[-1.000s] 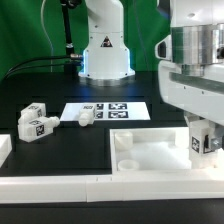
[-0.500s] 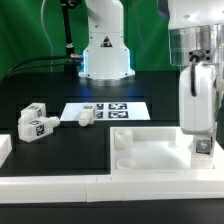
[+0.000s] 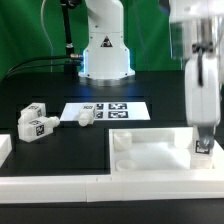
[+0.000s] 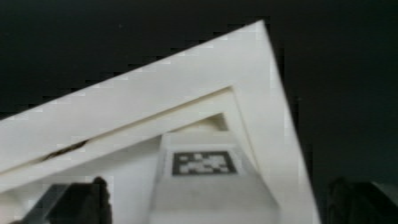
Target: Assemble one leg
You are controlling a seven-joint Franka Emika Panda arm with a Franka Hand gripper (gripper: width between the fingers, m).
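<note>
My gripper (image 3: 203, 147) stands at the exterior view's right, over the right end of the large flat white panel (image 3: 150, 152). It is open around a leg (image 3: 203, 143), a small white post with a tag, standing upright and low on the panel. In the wrist view the leg (image 4: 205, 163) stands between my two dark fingers (image 4: 80, 200), with the gripper (image 4: 217, 208) above a corner of the panel (image 4: 143, 110). Whether the leg sits in a hole is hidden.
Three loose legs lie at the exterior view's left: two together (image 3: 36, 122) and one (image 3: 85, 116) by the marker board (image 3: 108, 110). A white ledge (image 3: 55, 185) runs along the front. The robot base (image 3: 105, 55) stands at the back.
My hand has turned about its vertical axis with the leg in it and has risen slightly. The loose legs have not moved.
</note>
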